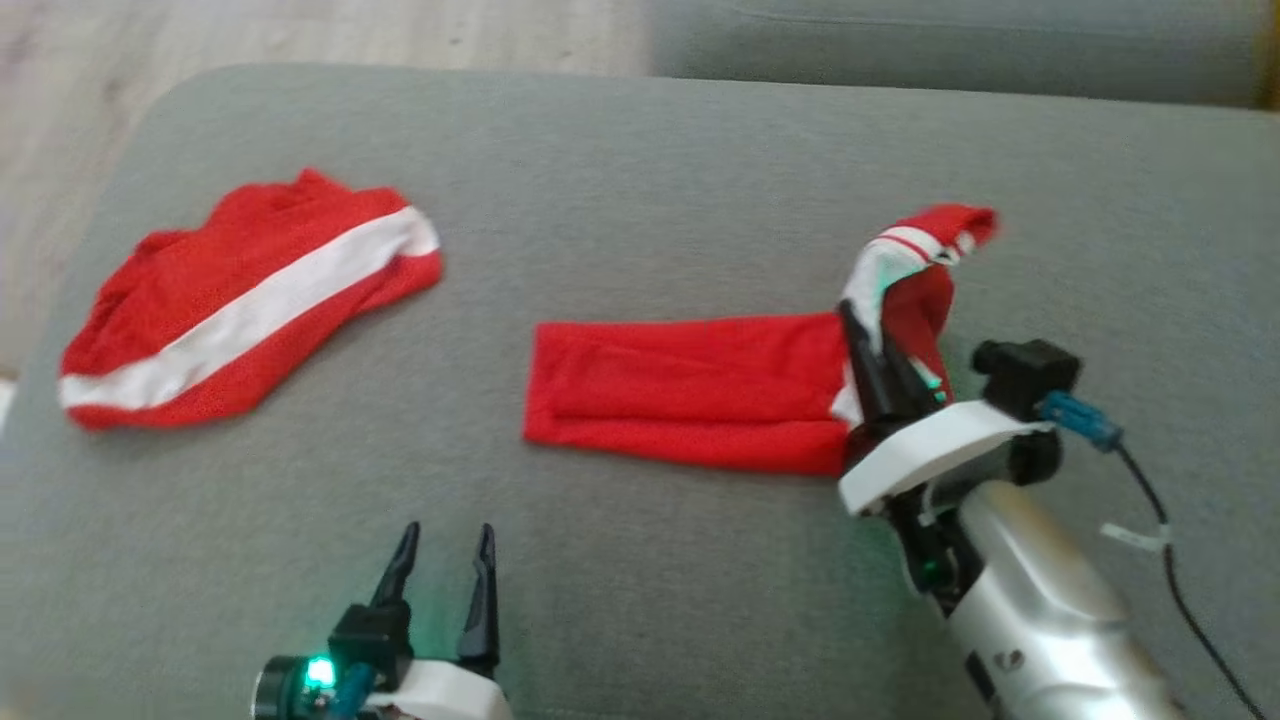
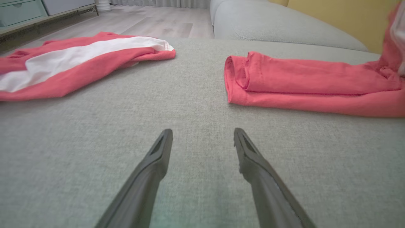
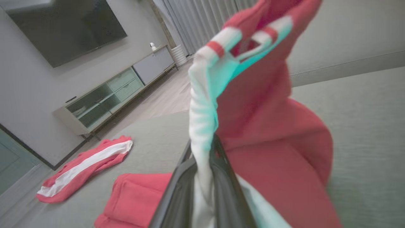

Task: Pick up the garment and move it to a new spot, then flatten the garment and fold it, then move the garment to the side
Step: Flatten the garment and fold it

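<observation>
**Right gripper pinches the striped end; the garment runs leftward from it**

The right gripper (image 1: 858, 330), at the right of the head view, has its two dark fingers pressed together on the white-striped end of the red garment (image 1: 690, 390). In the right wrist view the white cloth is squeezed between them (image 3: 204, 148), and the striped hem stands up above the fingertips, off the grey cushion (image 1: 640, 180).

The rest of the garment lies flat at the centre of the head view as a long folded band. Its long axis runs left to right across the frame, so the free end lies directly left of the right gripper. I judge the coming move turns on that line: carrying the pinched end leftward along the band would lay it over the flat part.

The left gripper (image 1: 450, 535), at the lower left, has its fingers spread wide and holds nothing, with bare cushion beneath it in its own wrist view (image 2: 203, 133). The band's free end lies up and to the right of it, so it is the nearer arm to that end.

A second red garment with a white stripe (image 1: 240, 310) lies at the upper left, well apart from the band.

No brand, label or writing can be read on either garment. A small dark mark on the right forearm may be a logo, but it is too blurred to tell.
</observation>
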Robot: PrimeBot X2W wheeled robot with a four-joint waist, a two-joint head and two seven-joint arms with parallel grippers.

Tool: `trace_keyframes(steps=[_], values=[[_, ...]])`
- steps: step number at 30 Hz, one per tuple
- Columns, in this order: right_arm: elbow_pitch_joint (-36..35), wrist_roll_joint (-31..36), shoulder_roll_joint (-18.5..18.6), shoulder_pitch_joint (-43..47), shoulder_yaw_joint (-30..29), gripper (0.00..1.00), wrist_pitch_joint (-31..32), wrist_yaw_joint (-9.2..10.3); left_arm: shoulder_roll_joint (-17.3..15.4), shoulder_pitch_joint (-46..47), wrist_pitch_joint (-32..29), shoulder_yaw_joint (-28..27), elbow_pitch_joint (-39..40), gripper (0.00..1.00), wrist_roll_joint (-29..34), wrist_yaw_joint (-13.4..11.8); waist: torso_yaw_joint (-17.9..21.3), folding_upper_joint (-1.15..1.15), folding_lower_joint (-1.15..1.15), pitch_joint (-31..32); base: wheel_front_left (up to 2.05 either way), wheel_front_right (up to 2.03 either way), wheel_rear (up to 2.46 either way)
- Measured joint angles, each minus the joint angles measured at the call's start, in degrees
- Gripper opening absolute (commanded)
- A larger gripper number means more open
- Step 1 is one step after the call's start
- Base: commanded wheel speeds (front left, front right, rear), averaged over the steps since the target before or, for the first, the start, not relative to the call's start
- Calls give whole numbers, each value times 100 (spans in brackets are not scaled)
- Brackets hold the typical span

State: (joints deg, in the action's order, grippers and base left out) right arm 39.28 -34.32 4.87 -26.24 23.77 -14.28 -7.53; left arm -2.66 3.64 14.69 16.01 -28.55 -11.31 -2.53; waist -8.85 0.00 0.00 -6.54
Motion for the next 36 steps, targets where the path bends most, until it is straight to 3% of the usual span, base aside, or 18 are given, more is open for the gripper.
trace_keyframes(steps=[10, 11, 12, 13, 16, 20, 25, 32, 36], values=[[392, -633, -60, -76, 967, 0, 60, 0, -5, -4, 0, 450, -63, 100, -94, -2, -1221, 0, 0, -15, 0, 0, 0], [466, -677, -63, -110, 1003, 29, 60, 0, -4, -5, 0, 457, -71, 100, -131, -2, -1340, 0, 0, -16, 0, 0, 0], [522, -722, -63, -159, 1049, 75, 59, 0, -5, -7, 0, 468, -86, 100, -153, 0, -1457, 0, 0, -17, 0, 0, 0], [523, -789, -62, -199, 1123, 100, 57, 0, -7, -9, 0, 478, -105, 100, -186, 0, -1563, 0, 0, -17, 0, 0, 0], [327, -1182, -78, -280, 1324, 100, 29, 0, -7, -24, 0, 468, -116, 100, -201, -8, -1783, 0, 0, -9, 0, 0, 0], [232, -1112, -133, -366, 1182, 100, 7, 0, -10, -27, 0, 420, -82, 100, -200, -58, -1672, 0, 0, 22, 0, 0, 0], [138, -149, -111, -272, 113, 100, -3, 1, -8, 2, 0, 291, 58, 100, -164, -98, -1257, 0, 0, 65, 0, 0, 0], [-121, 1295, -111, 542, -1425, 100, -9, 0, -4, 223, 0, 88, 196, 100, 20, -100, -581, 0, 0, 113, 0, 0, 0], [-286, 1908, -119, 859, -1873, 100, -9, 0, -1, 232, 0, -3, 218, 100, 79, -111, -245, 0, 0, 151, 0, 0, 0]])
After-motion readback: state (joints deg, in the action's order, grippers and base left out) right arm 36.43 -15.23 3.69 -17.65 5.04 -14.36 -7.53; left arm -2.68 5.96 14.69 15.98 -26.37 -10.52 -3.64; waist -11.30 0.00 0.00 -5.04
